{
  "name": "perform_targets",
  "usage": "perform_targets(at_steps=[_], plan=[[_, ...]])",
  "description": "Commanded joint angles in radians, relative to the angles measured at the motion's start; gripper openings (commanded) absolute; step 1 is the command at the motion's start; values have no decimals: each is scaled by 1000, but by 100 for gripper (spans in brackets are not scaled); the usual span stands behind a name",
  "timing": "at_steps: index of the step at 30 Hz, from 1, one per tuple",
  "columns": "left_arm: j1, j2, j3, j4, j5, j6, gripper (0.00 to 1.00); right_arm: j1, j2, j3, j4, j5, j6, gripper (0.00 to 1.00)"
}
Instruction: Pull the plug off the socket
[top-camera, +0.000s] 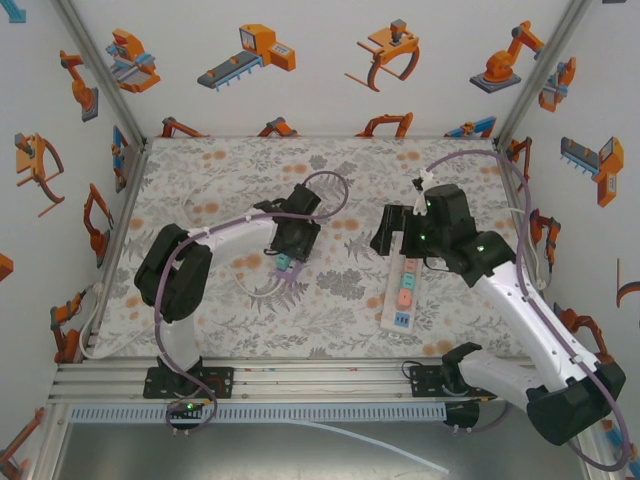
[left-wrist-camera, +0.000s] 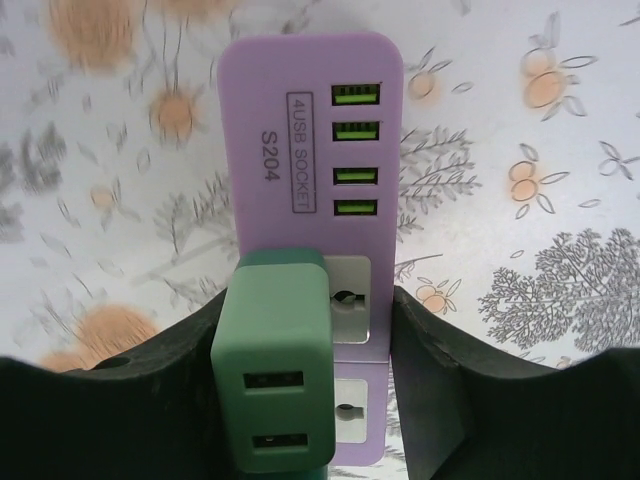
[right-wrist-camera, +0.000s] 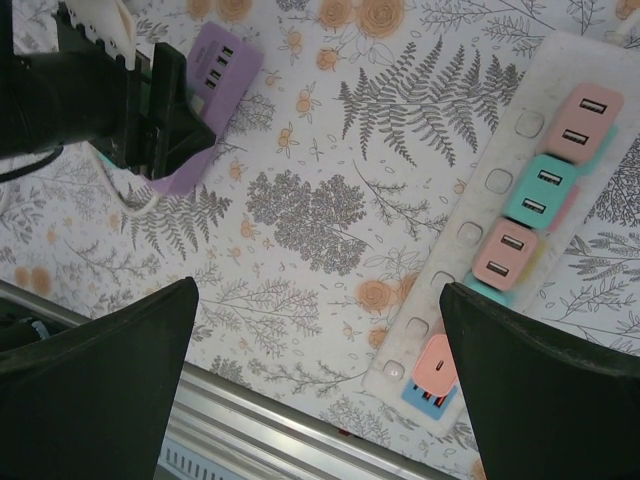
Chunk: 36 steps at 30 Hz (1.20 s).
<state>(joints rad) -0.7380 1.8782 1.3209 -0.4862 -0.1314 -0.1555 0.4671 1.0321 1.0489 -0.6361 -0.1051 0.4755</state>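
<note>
Green block-shaped plug (left-wrist-camera: 272, 385) is flanked by narrow-set left gripper (left-wrist-camera: 312, 335) jaws, upright on the purple plastic socket strip (left-wrist-camera: 310, 110); the jaws grip the strip, not the plug.

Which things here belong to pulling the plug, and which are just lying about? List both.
Job in hand:
green plug
purple socket that it sits in
left gripper, closed around the socket

Lying about:
white power strip
pink and teal plugs on the strip
right gripper, open beside the strip
</note>
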Motion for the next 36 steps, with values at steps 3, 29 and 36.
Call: perform_targets(at_steps=[3,29,36], plan=[[55,22,98,-41,275,498,35,5,-42,10,-7,46,12,98],[75,416,540,-192,384,1263,58,6,-187,26,-174,131,35,98],[73,393,541,-179,378,1251,72,6,-181,28,-166,132,38,98]])
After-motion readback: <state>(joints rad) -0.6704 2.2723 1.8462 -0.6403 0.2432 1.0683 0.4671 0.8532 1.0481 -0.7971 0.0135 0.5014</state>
